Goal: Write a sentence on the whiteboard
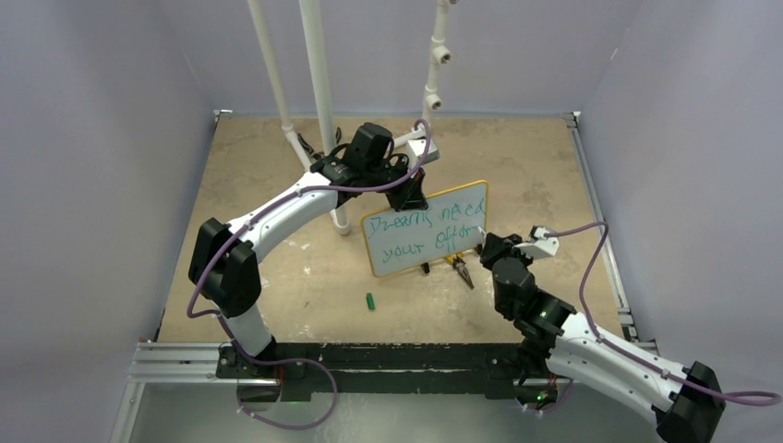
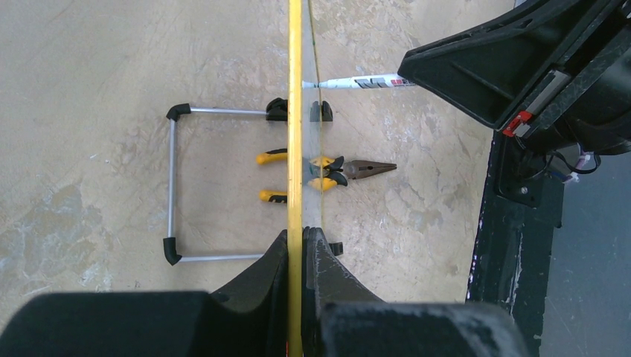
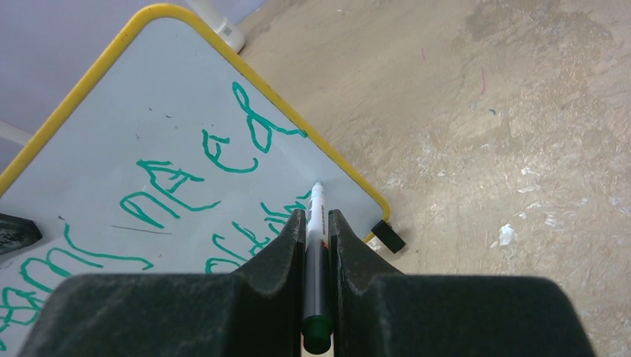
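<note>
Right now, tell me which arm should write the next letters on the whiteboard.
Right. The right gripper grips the marker, its tip at the whiteboard by the second line of the sentence. The left gripper clamps the board's top rim, steadying it.

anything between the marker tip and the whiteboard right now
Nothing visible. The marker in the right gripper has its tip right at the whiteboard face, beside the last green letters. The pliers lie on the table under the board, out of the path.
</note>
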Tool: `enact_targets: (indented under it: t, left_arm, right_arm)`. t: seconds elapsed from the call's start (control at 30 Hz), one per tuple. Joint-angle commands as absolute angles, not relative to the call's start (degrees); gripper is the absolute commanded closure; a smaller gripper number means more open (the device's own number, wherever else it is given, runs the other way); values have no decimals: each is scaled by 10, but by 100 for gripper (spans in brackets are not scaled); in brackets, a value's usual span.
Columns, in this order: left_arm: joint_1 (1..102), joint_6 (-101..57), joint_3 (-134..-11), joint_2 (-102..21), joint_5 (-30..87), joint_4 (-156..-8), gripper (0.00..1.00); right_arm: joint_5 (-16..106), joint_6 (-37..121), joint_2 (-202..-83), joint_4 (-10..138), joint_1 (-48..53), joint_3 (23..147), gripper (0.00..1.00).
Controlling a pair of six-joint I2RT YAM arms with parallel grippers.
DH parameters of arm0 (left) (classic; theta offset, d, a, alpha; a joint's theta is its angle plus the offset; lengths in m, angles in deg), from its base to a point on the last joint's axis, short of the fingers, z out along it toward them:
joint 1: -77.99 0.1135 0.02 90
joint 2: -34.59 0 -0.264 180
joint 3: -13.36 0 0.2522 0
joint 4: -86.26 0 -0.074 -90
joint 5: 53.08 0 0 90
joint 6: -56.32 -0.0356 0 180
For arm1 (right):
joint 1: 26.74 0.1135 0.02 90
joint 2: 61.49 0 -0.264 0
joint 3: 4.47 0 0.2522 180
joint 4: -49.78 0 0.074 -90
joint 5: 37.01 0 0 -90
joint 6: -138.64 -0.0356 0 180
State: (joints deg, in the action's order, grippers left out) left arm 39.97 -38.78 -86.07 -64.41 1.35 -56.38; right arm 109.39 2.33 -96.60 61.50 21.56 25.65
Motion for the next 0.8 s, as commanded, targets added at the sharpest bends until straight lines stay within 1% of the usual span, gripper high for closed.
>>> enact_targets:
  t: [0.0,0.17,0.47,0.77]
  left_arm:
    - [401,-403,-856,-634,12,-555,100]
    - [401,-403,-856,-634,12,-555,100]
    - [402,-402,-856,-637,11,-555,100]
    - [401,-403,-856,-636,11,-555,100]
  right_arm:
    - [1115,17,-933,627,213,280,100]
    - [1105,29,-912,617,213,283,100]
    - [1092,61,-941,574,213,282,100]
    - [1088,63,-964,562,213,273,100]
